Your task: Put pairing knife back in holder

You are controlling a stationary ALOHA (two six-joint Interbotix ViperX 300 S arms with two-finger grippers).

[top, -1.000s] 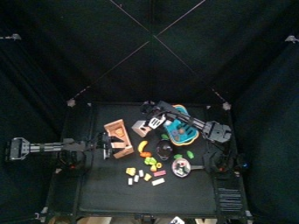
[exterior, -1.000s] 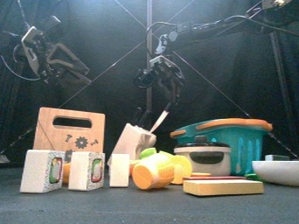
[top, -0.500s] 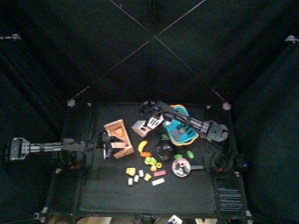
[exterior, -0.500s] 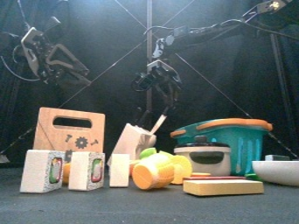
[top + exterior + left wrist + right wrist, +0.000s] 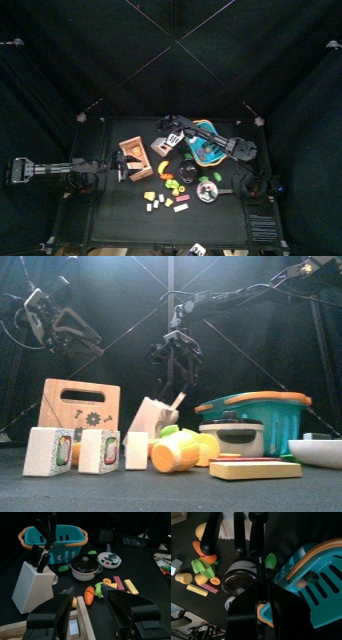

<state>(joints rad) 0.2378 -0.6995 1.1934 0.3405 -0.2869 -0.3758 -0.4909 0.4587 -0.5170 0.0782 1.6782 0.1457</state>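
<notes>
**A:** Where's the knife right now?

**B:** My right pincer (image 5: 171, 366) hangs over the middle of the tabletop (image 5: 160, 491), clamped on the paring knife (image 5: 177, 399) by its black handle. The pale blade slants down, tip at the top of the holder (image 5: 150, 421).

**A:** And where's the holder?

**B:** It's the pale slanted block, left of the turquoise basket (image 5: 261, 416) and right of the wooden board (image 5: 78, 406). From my left wrist I see other black handles already standing in it. I can't tell how deep this blade sits.

**A:** Left arm?

**B:** It's parked at the left edge, and the left pincer (image 5: 93, 594) has its jaws wide apart, holding nothing.
</notes>
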